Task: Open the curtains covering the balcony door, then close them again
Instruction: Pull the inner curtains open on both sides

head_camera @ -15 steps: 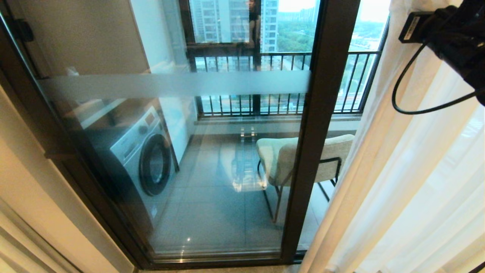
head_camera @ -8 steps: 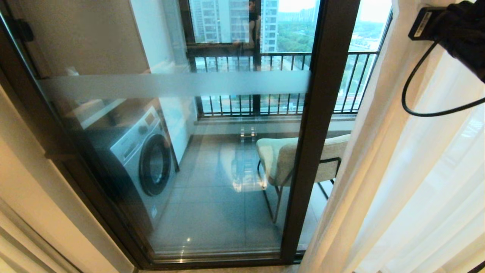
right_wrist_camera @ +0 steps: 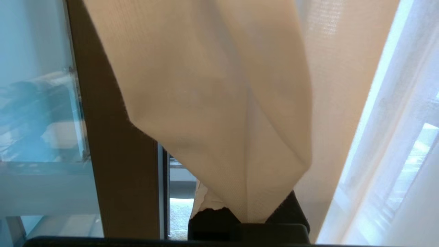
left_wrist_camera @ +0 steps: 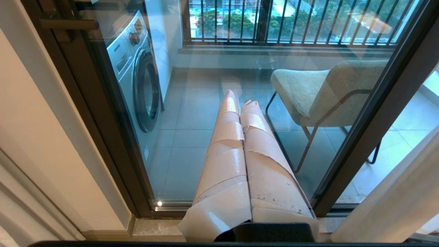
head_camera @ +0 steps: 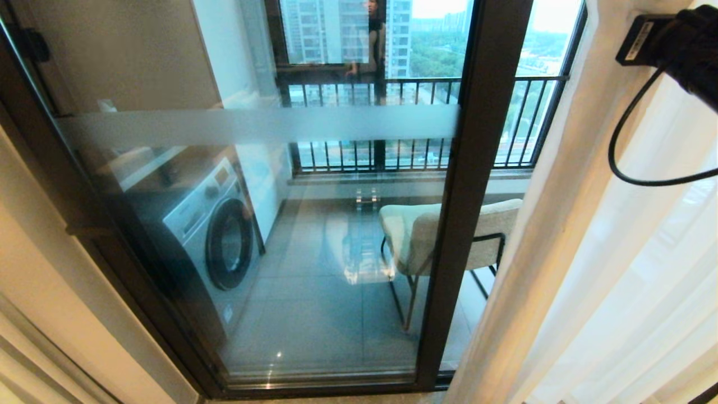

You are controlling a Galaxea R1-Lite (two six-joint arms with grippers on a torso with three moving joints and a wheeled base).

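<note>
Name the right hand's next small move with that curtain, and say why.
Probably keep drawing the curtain further right: the right hand is shut on its fold, and the curtain edge sits just past the balcony door's black post, covering the glass beyond.

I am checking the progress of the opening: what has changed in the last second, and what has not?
The right arm moved further right in the head view, drawing the curtain edge right and baring more of the door glass. The right tool stays shut on the curtain fold. The left tool stayed shut and idle; the door has not moved.
</note>
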